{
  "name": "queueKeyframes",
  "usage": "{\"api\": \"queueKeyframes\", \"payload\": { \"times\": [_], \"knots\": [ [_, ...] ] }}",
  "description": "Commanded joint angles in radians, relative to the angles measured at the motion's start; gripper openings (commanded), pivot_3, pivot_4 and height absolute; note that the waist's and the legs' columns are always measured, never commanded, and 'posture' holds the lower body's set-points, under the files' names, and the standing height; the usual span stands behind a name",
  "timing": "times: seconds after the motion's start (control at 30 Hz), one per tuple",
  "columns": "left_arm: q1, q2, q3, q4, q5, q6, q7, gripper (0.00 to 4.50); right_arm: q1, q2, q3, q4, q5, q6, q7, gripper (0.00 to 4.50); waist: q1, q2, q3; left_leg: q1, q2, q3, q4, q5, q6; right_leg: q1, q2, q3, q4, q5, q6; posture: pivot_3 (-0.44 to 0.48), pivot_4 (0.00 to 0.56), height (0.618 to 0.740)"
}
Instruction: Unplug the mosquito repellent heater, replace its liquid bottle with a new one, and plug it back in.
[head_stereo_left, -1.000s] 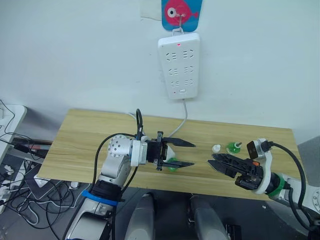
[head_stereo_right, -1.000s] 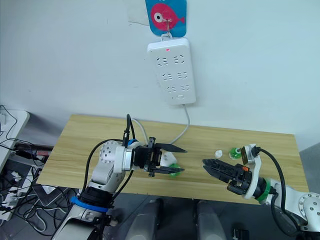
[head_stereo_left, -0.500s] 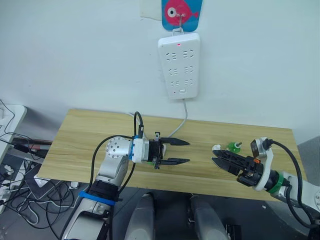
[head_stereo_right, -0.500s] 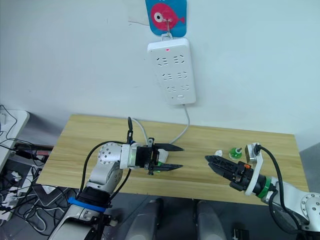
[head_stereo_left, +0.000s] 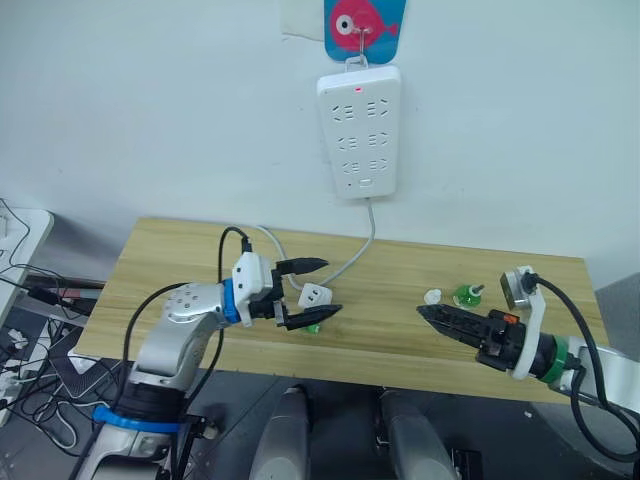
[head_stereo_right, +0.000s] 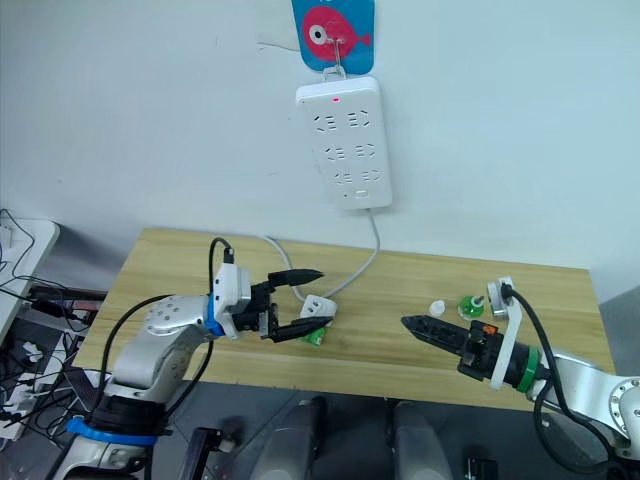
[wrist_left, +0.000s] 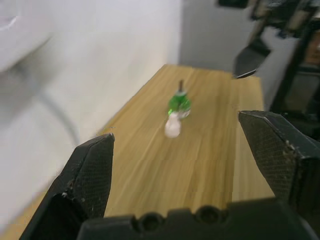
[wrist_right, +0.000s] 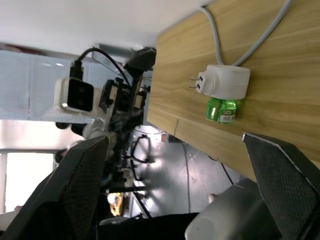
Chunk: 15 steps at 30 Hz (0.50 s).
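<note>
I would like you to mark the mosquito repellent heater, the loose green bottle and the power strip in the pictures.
mosquito repellent heater (wrist_right: 229, 81), right wrist view, on its white body.
loose green bottle (head_stereo_left: 466, 295), left eye view, on its green body.
power strip (head_stereo_left: 359, 130), left eye view, on its white front among the sockets.

We saw even, bright indoor light, soft shadows on the wall (head_stereo_left: 150, 110), and motion blur in the left wrist view.

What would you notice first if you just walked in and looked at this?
Probably the two robot arms reaching over the wooden table, both with open black fingers. Between them lies the little white mosquito repellent heater, unplugged, with a green bottle on it. On the wall above hangs a long white power strip under a pink fish picture.
</note>
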Motion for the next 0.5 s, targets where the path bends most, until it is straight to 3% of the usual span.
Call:
{"api": "queueKeyframes", "payload": {
  "times": [0.03, 0.1, 0.27, 0.5],
  "knots": [
    [0.036, 0.026, 0.048, -0.101, -0.042, 0.102, 0.068, 4.46, -0.016, -0.035, 0.019, -0.066, 0.025, -0.042, -0.055, 4.5, 0.0, 0.0, 0.0, 0.0, 0.0, 0.0, 0.0, 0.0, 0.0, 0.0, 0.0, 0.0, 0.0, 0.0, 0.0, 0.208, 0.295, 0.74],
    [0.049, 0.031, 0.058, -0.114, -0.047, 0.125, 0.083, 4.46, -0.019, -0.036, 0.035, -0.078, 0.025, -0.058, -0.064, 4.5, 0.003, 0.0, 0.0, 0.0, 0.0, 0.0, 0.0, 0.0, 0.0, 0.0, 0.0, 0.0, 0.0, 0.0, 0.0, 0.226, 0.286, 0.74],
    [0.222, 0.049, 0.108, -0.252, -0.034, 0.291, 0.25, 4.46, -0.067, -0.077, 0.094, -0.145, -0.111, -0.061, -0.129, 4.5, 0.003, 0.001, -0.001, 0.001, 0.001, 0.0, -0.001, 0.0, 0.0, -0.001, -0.003, 0.001, 0.0, 0.0, 0.0, 0.228, 0.279, 0.74],
    [0.329, 0.027, 0.083, -0.334, -0.018, 0.41, 0.396, 4.46, -0.064, -0.064, 0.106, -0.172, -0.137, -0.112, -0.168, 4.5, 0.027, 0.0, -0.001, 0.0, 0.0, 0.0, -0.001, 0.0, -0.001, 0.0, -0.004, 0.002, -0.001, 0.0, 0.0, 0.211, 0.291, 0.74]
  ]
}}
